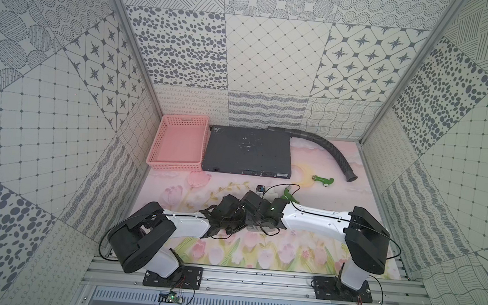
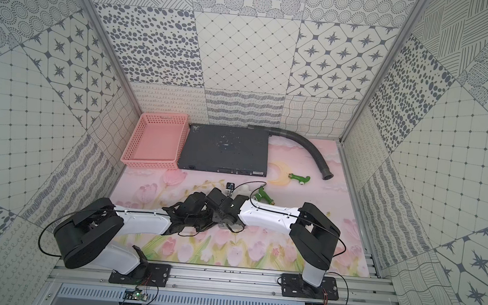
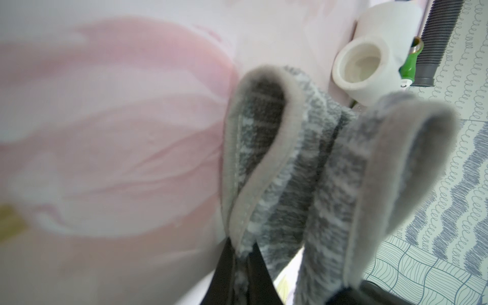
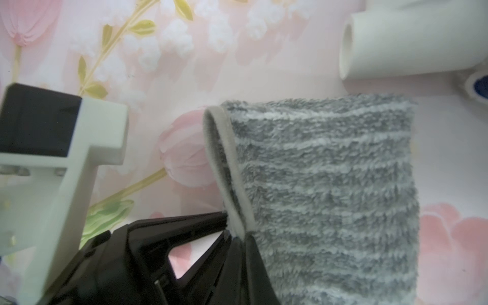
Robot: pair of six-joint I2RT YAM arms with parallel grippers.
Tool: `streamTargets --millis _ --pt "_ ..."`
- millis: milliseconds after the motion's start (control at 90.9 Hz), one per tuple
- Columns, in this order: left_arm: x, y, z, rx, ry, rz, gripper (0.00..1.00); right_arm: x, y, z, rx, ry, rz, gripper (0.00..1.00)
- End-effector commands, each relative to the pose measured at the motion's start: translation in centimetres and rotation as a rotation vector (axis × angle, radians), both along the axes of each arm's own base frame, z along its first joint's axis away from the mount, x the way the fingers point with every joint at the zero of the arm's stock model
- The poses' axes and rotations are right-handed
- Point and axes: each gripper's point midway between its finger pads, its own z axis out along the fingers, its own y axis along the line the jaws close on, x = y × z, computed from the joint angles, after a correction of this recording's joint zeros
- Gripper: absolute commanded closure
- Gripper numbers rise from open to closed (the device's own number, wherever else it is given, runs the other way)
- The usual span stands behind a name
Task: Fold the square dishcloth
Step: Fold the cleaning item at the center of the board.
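The left jaws pinch the square dishcloth by its hem. The right jaws are clamped tight on its doubled edge, near a white pipe fitting

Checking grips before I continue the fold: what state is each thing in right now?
dishcloth: doubled over, hem pinched by both grippers.
left gripper: shut on dishcloth hem.
right gripper: shut on dishcloth hem.
basket: upright, empty.
hose: lying curved.
pipe tee: lying on its side.
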Motion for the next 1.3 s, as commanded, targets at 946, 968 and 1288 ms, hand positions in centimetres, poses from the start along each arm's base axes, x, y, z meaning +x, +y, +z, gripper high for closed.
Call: streamTargets --millis 946,968,1288 --pt "-2.6 2.7 -1.9 0.127 0.105 0.032 0.78 0.6 1.6 -0.3 0.087 0.005 -0.017 0.81" --pt "-2.5 2.8 -1.8 0.129 0.104 0.034 0.78 0.6 1.7 -0.2 0.092 0.003 -0.015 0.80" --pt "-2.5 3.9 -1.0 0.179 0.092 0.062 0.77 0.4 1.3 2.0 0.150 -0.036 0.001 0.74"
